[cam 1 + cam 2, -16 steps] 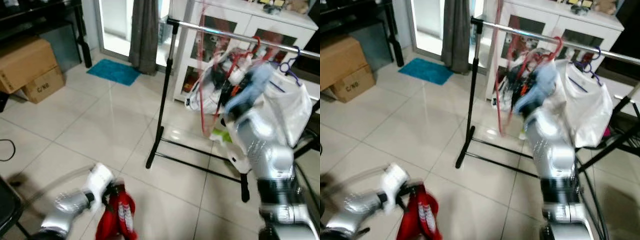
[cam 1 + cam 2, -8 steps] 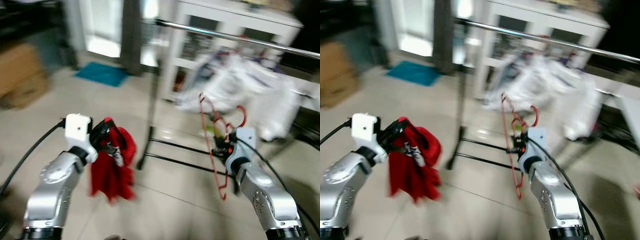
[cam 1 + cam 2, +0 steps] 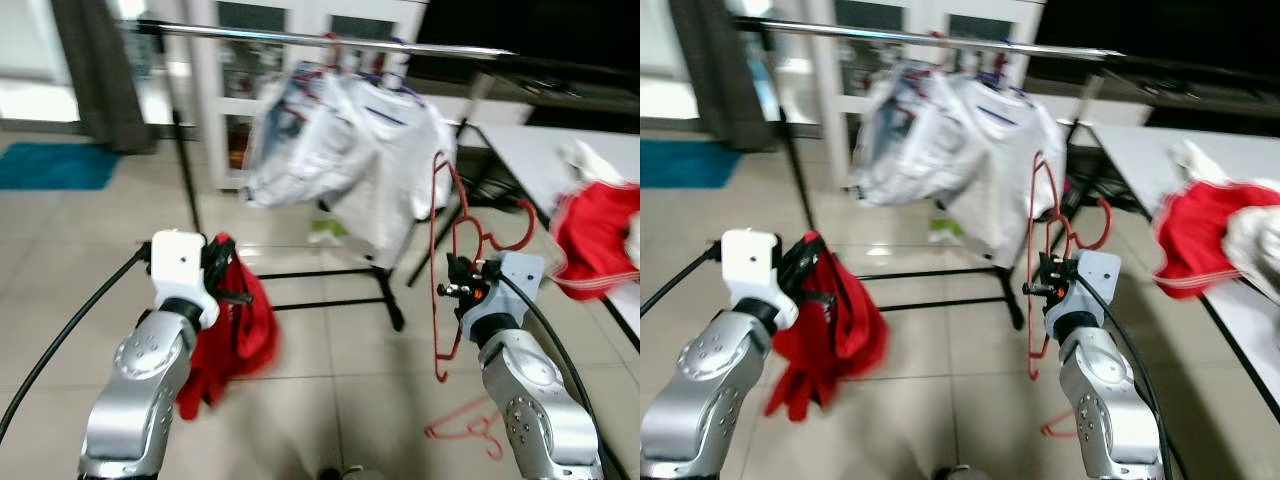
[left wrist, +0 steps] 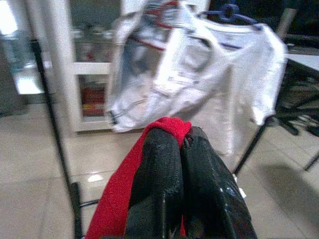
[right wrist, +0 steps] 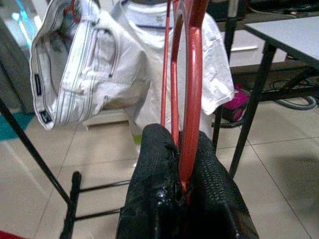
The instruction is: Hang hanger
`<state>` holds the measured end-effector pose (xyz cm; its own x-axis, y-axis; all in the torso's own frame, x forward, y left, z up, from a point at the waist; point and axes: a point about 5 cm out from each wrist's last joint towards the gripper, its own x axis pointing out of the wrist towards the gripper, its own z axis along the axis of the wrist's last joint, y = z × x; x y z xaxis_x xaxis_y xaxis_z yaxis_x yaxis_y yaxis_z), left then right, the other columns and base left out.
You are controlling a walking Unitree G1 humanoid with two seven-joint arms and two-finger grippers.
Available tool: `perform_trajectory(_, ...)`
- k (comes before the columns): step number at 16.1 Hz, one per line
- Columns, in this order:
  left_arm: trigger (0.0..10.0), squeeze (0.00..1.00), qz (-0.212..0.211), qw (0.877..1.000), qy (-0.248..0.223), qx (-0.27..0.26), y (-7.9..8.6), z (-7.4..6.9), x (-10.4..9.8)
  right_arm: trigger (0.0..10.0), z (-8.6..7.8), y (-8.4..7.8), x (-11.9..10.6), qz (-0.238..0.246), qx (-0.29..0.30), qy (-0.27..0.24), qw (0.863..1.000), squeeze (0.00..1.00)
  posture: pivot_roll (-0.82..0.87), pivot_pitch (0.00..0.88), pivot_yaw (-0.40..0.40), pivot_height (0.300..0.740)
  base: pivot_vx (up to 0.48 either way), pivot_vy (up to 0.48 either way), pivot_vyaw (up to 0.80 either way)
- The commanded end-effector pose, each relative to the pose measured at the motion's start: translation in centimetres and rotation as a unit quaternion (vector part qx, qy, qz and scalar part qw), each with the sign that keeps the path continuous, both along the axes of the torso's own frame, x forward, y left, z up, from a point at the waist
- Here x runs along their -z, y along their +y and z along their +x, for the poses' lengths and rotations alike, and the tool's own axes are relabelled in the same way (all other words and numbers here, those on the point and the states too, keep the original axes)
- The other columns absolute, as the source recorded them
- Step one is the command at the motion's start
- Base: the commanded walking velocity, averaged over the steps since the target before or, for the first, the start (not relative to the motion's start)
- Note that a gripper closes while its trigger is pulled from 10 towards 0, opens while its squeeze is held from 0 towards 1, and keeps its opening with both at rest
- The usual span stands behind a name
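My right gripper (image 3: 456, 290) is shut on a red wire hanger (image 3: 441, 225) and holds it upright at chest height, right of the rack's foot. In the right wrist view the black fingers (image 5: 154, 174) pinch the hanger (image 5: 192, 89). At the left my left gripper (image 3: 228, 284) is shut on a red garment (image 3: 240, 335) that hangs limp below it. Its fingers (image 4: 162, 164) clamp the red cloth (image 4: 169, 125) in the left wrist view. The silver rail (image 3: 300, 38) runs across the top, with white clothes (image 3: 350, 150) hanging on it.
A grey table (image 3: 530, 150) stands at the right with red and white clothing (image 3: 595, 230) on its edge. Another red hanger (image 3: 470, 425) lies on the tiled floor by my right arm. The rack's black base (image 3: 330, 300) crosses the floor ahead. A white cabinet (image 3: 240, 70) stands behind.
The camera has swung right, bringing the table into view. My right arm came down from the rail with the hanger; my left arm rose with the red garment.
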<state>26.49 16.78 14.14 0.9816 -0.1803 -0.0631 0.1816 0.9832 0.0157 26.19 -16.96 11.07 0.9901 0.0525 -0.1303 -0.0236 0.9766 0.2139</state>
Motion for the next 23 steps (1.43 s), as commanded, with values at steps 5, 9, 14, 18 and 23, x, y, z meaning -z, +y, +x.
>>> perform_trajectory(5, 10.0, 0.00, -0.039, 0.997, -0.007, 0.070, -1.7, -0.2, -1.7, 10.0, -0.2, 0.3, -1.4, 0.046, -0.040, -0.033, 0.998, 0.00, -0.07, 0.000, -0.078, 0.740, 0.000, 0.000, -0.80)
perform_trajectory(9, 10.0, 0.00, -0.017, 0.999, 0.007, 0.045, -1.4, -0.3, -1.2, 10.0, -0.6, 0.4, -1.1, 0.037, -0.027, -0.019, 0.999, 0.00, -0.06, 0.000, -0.086, 0.740, 0.000, 0.000, -0.80)
perform_trajectory(14, 10.0, 0.00, -0.015, 0.999, -0.016, -0.027, 0.3, 0.2, -1.3, 10.0, -1.0, 0.9, -0.7, 0.048, -0.027, -0.005, 0.999, 0.00, -0.07, 0.024, -0.054, 0.740, 0.000, 0.000, -0.80)
perform_trajectory(18, 10.0, 0.00, 0.005, 0.999, -0.019, -0.040, 0.7, -0.2, -1.4, 10.0, -1.6, 0.2, -0.8, 0.022, 0.011, -0.012, 1.000, 0.00, -0.06, 0.020, -0.065, 0.740, 0.000, 0.000, -0.80)
perform_trajectory(23, 10.0, 0.00, -0.008, 1.000, 0.000, 0.028, 0.0, -0.5, -1.8, 10.0, -1.7, 1.2, -0.4, 0.059, -0.017, 0.013, 0.998, 0.00, -0.04, 0.000, -0.071, 0.740, 0.000, 0.000, -0.80)
